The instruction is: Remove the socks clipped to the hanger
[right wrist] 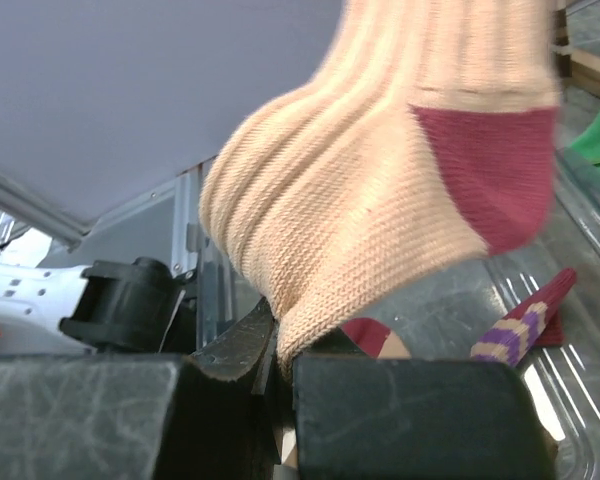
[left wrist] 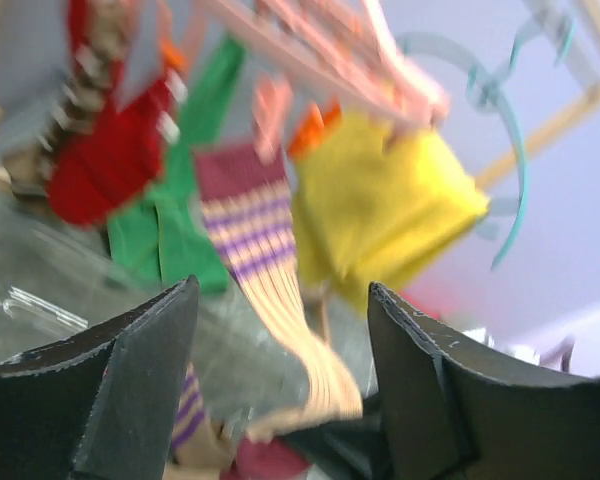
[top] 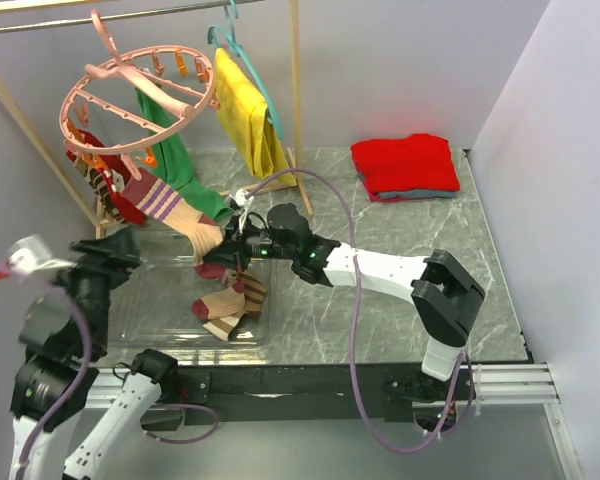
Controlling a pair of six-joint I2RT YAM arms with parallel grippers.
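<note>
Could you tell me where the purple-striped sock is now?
In the top view, left of centre, the sock hangs from the pink hanger, its foot pinched by the right gripper.

No readable text, label, brand, number or sign shows anywhere.
</note>
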